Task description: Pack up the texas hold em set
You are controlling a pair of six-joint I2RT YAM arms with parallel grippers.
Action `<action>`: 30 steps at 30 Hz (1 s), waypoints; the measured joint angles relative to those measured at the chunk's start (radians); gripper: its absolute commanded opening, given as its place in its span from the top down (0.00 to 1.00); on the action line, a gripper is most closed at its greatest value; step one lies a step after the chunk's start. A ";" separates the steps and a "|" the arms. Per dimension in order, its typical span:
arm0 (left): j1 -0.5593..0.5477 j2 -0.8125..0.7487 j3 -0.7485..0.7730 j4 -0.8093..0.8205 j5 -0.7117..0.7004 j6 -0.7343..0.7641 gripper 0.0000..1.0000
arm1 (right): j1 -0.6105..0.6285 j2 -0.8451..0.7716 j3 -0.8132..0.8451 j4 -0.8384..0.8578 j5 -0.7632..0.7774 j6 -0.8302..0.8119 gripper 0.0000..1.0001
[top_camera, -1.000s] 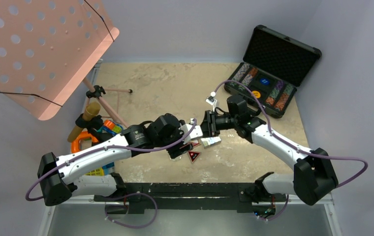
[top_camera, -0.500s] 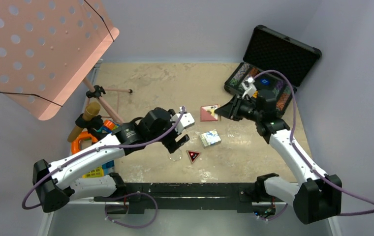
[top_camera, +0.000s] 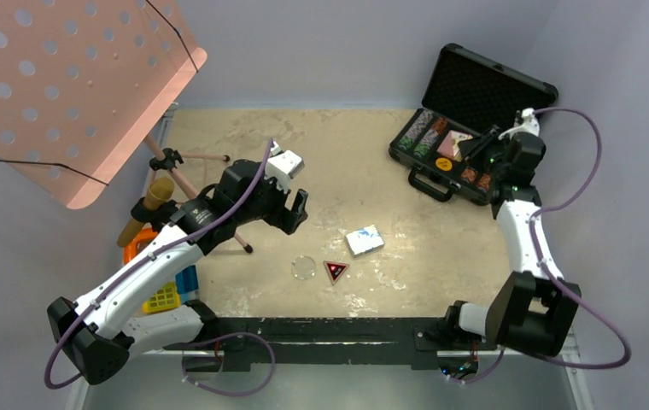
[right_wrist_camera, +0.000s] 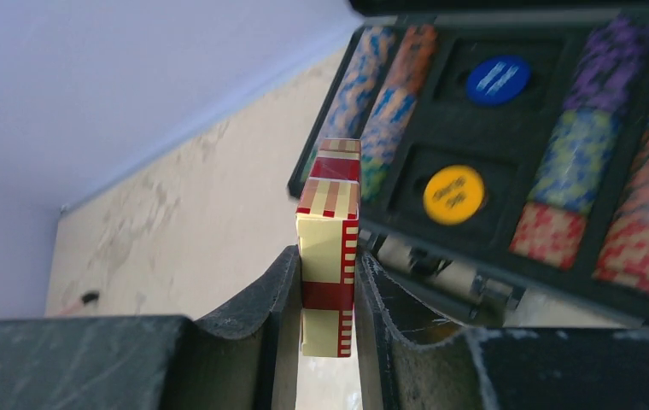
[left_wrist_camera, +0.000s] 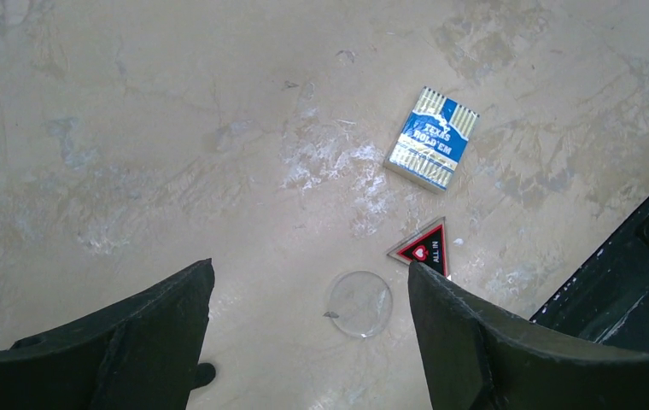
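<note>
Quick status on our pack-up. The black case (top_camera: 485, 90) sits open in the upper right of the overhead view with its lid up. Its rows of chips (right_wrist_camera: 637, 231) look already seated in the foam.

The red deck (right_wrist_camera: 330, 248) isn't in yet. Our right gripper (right_wrist_camera: 328, 286) is clamped on it edge-on and holds it right at the case by the chip rows, not set down, so we'd call that one half done.

The blue deck (left_wrist_camera: 433, 137) lies flat on the table (top_camera: 304, 145) near the middle of the overhead view, well apart from the case. Our left gripper (left_wrist_camera: 304, 290) hangs over that patch with its jaws spread wide and nothing in them.

Just lower left of the blue deck is the triangular marker (left_wrist_camera: 425, 248), and beside it the clear button (left_wrist_camera: 359, 303), both loose on the table. The blue button (right_wrist_camera: 498, 79) and orange button (right_wrist_camera: 453, 194) are already in their pockets.

By our count that leaves the red deck to drop in, three loose pieces to fetch, and the lid to shut.
</note>
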 measured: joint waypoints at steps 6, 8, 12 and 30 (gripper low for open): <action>0.000 0.002 0.000 -0.010 -0.029 -0.035 0.13 | -0.110 0.274 0.186 0.103 -0.003 0.030 1.00; 0.000 0.002 0.000 -0.016 -0.045 -0.036 0.13 | -0.134 0.362 0.237 0.126 -0.007 0.052 1.00; 0.000 0.002 0.000 -0.028 -0.069 -0.036 0.13 | -0.159 0.496 0.315 0.139 -0.022 0.092 1.00; 0.000 0.008 0.000 -0.030 -0.105 -0.035 0.13 | -0.156 0.724 0.470 0.133 -0.026 0.181 1.00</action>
